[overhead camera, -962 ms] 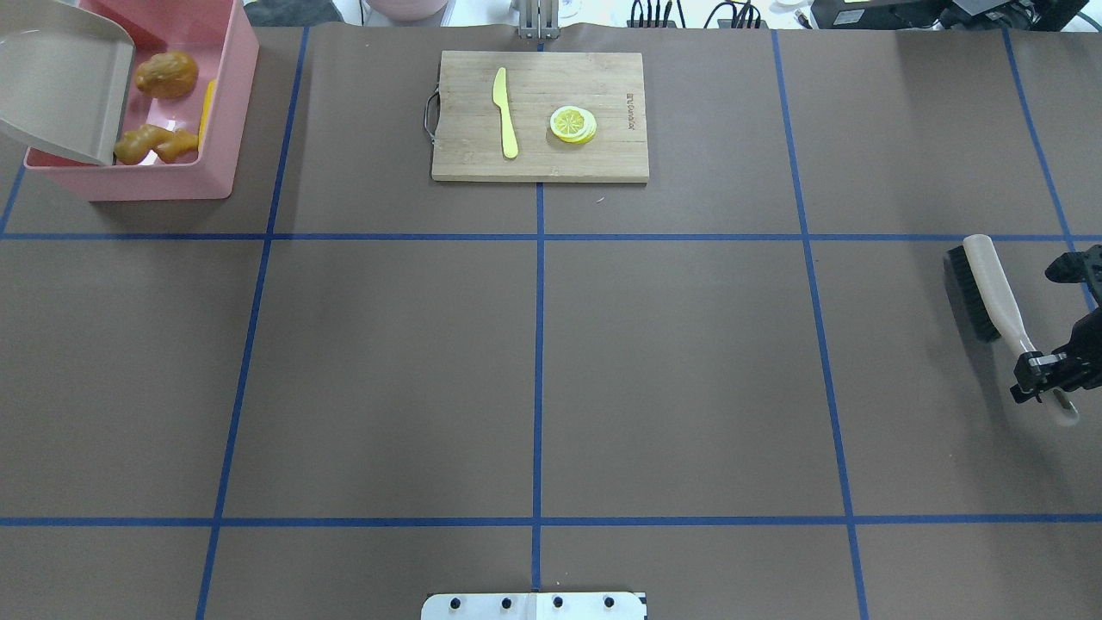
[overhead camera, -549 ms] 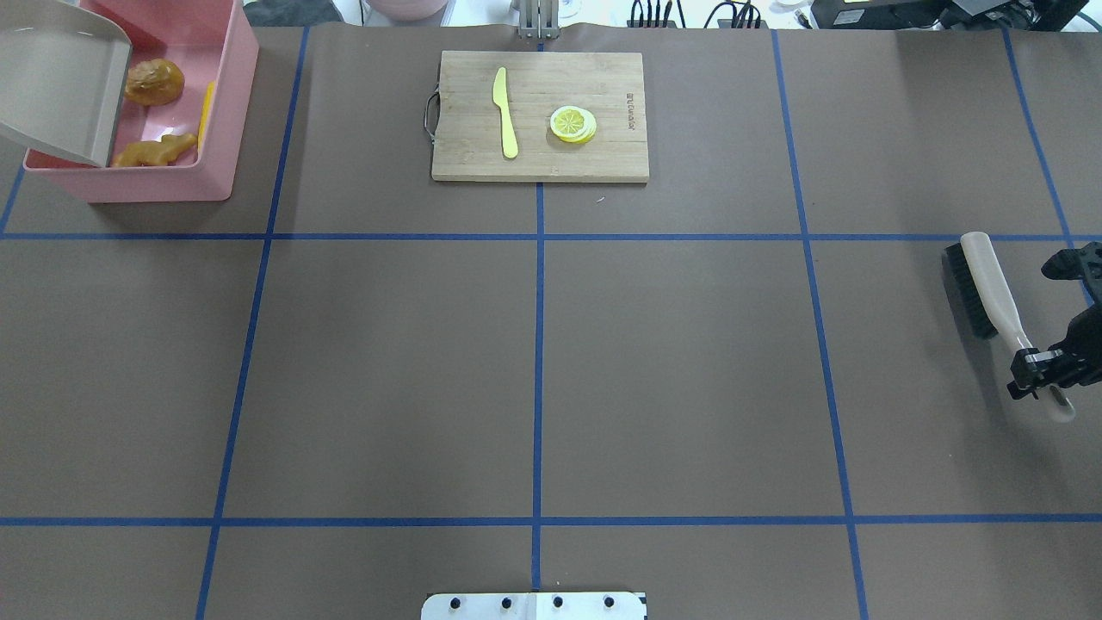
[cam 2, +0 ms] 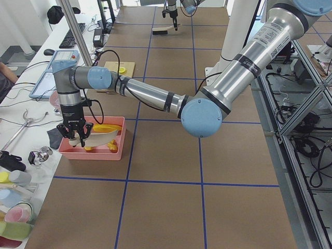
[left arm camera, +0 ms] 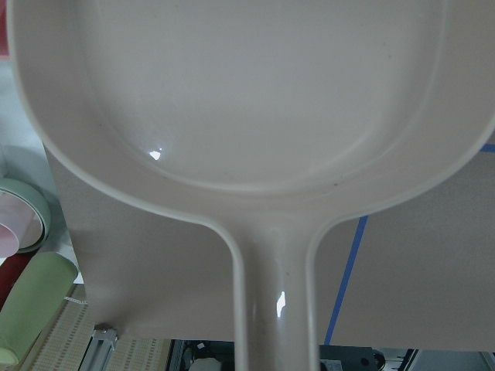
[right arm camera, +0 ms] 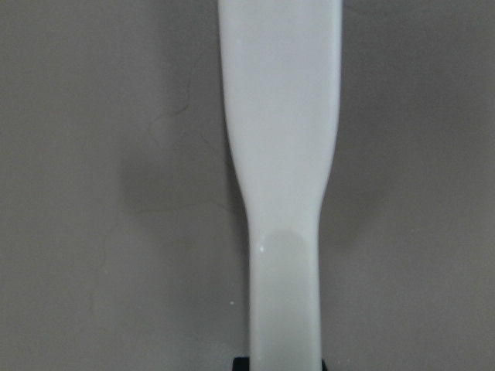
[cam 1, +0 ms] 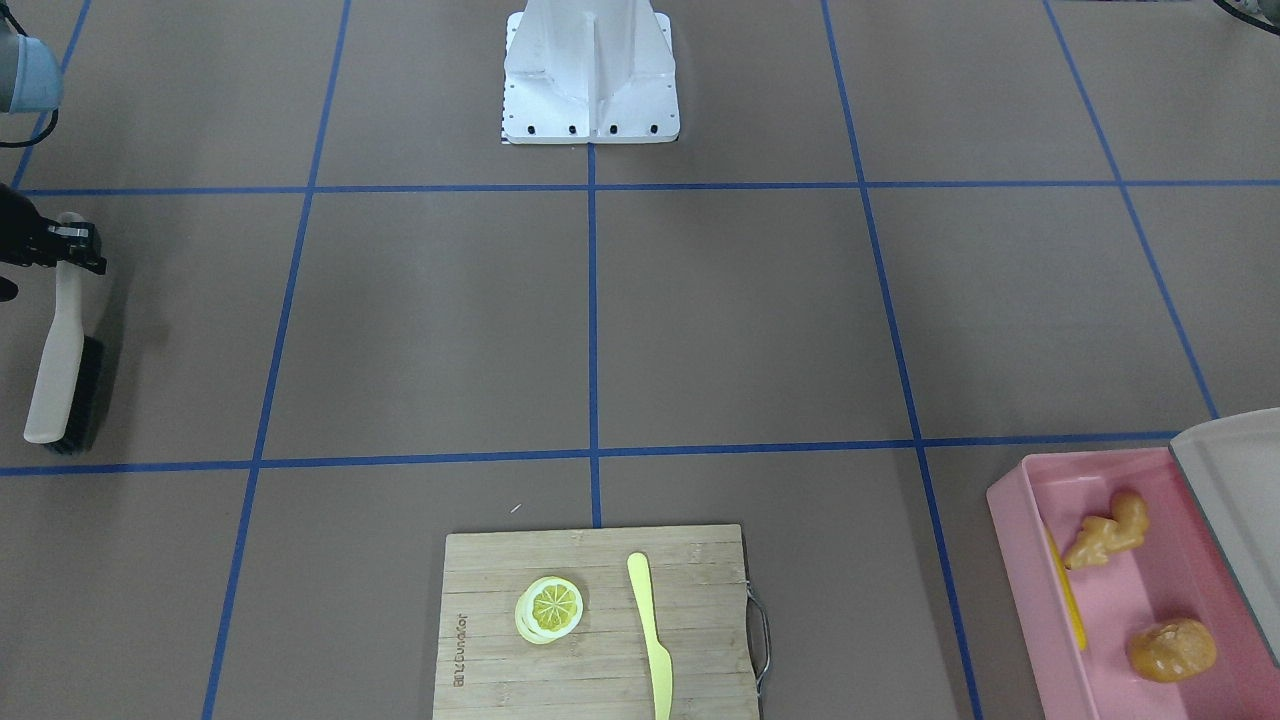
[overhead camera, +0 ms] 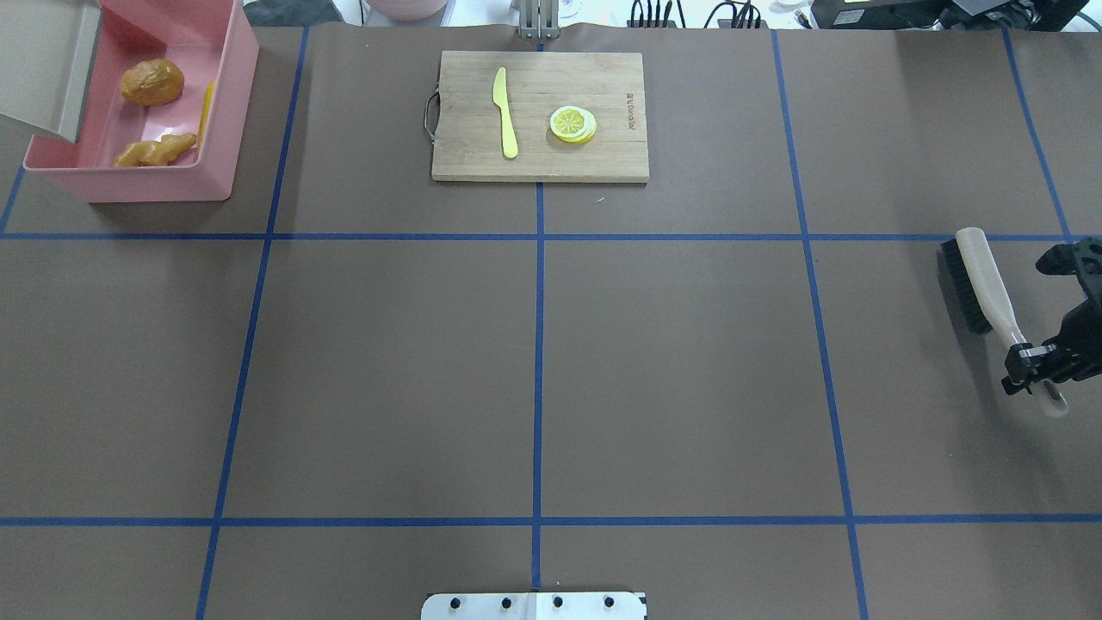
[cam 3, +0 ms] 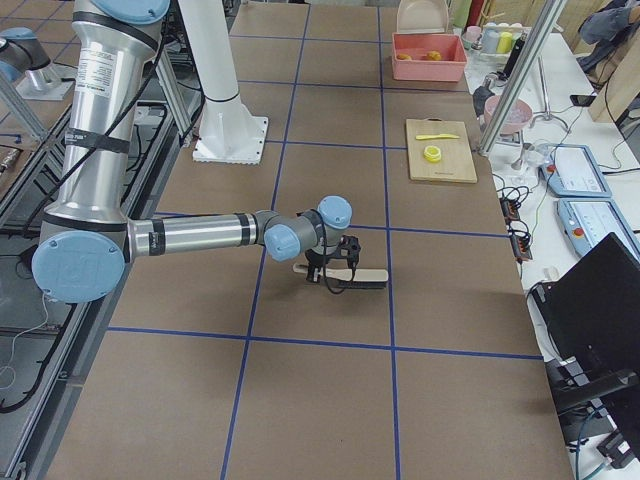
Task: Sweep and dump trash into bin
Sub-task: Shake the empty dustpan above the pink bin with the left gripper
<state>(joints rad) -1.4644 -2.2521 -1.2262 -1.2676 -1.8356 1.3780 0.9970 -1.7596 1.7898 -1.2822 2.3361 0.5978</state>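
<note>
The pink bin [overhead camera: 215,129] stands at the table's far left corner. In it lie the trash: the orange-brown potato [overhead camera: 151,83], the tan ginger root [overhead camera: 155,151] and the yellow corn cob [overhead camera: 207,112] along one wall. The beige dustpan [overhead camera: 39,65] hangs tilted over the bin's outer edge, and its pan fills the left wrist view. My left gripper [cam 2: 78,136] shows only from the side, shut on the dustpan's handle. My right gripper [overhead camera: 1037,368] is shut on the white handle of a black-bristled brush [overhead camera: 977,280] at the right edge.
A wooden cutting board [overhead camera: 603,155] at the far middle carries a yellow knife [overhead camera: 504,112] and a lemon slice [overhead camera: 572,123]. The robot's base plate [overhead camera: 534,605] sits at the near middle. Blue tape lines grid the brown table.
The dustpan has drawn back to the left off the bin, uncovering more of its inside. The potato and ginger have settled in the bin. The right gripper and brush have barely moved.
</note>
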